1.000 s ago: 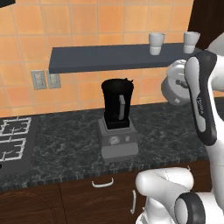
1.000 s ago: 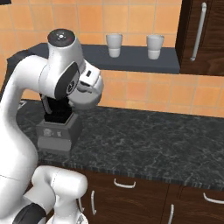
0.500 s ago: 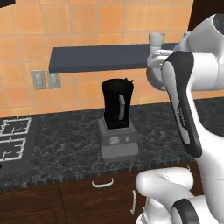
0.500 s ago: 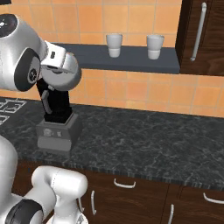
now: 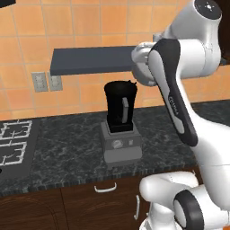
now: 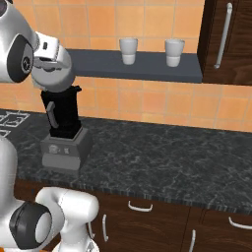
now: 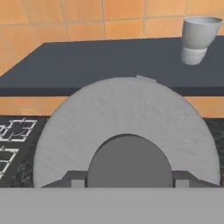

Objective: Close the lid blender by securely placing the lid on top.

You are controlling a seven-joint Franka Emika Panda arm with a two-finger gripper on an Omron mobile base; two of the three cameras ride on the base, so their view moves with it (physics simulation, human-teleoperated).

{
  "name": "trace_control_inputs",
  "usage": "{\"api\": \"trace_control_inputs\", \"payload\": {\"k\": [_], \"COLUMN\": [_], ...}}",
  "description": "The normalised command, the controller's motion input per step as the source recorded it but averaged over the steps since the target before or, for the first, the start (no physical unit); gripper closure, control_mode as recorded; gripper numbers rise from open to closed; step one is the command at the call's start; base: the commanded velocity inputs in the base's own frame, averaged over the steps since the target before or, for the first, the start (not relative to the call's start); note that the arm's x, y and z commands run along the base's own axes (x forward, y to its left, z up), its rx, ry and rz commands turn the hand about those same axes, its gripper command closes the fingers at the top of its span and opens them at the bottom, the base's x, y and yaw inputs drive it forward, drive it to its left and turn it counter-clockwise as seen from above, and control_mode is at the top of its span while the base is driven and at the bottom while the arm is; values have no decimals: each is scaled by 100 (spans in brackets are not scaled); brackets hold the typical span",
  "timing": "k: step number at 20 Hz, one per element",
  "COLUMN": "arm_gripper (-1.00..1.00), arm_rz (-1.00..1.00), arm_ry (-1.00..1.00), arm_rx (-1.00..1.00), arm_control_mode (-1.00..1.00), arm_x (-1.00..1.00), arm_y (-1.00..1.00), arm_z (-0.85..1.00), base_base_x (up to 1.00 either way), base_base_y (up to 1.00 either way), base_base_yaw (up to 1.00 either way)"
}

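Note:
The blender (image 5: 119,110) is a black tapered jar on a boxy grey base (image 6: 65,150) and stands on the dark counter. Its top is uncovered. My gripper (image 7: 129,180) is shut on the darker knob of the round light-grey lid (image 7: 127,113). In the hand view the lid's disc spreads above the dark fingertips (image 7: 77,179). The lid (image 6: 55,78) hangs tilted just above the jar's (image 6: 61,112) rim in the right base view. From the left base view the lid (image 5: 142,67) sits up and to the right of the jar's top.
A dark wall shelf (image 6: 147,66) carries two white cups (image 6: 128,50) (image 6: 174,52) behind the blender. A stove (image 5: 11,141) lies at the counter's left. A wall outlet (image 5: 46,81) is beside it. A dark cabinet (image 6: 229,39) hangs at right.
The arm has swung left, carrying the lid from well right of the blender to just above the jar's rim. The blender has not moved.

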Motion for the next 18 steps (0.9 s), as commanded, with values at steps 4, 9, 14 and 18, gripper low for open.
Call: {"api": "trace_control_inputs", "payload": {"k": [4,9,14,18], "arm_gripper": [100,100,100,100], "arm_rz": [10,9,4,4], "arm_ry": [17,20,19,15], "arm_rx": [0,-2,-2,0], "arm_control_mode": [-100,-100,-100,-100], "arm_x": [17,16,37,53], "arm_y": [47,39,9,1], "arm_z": [13,0,0,0], "base_base_x": [0,0,0,0], "base_base_y": [0,0,0,0], "base_base_yaw": [0,0,0,0]}}
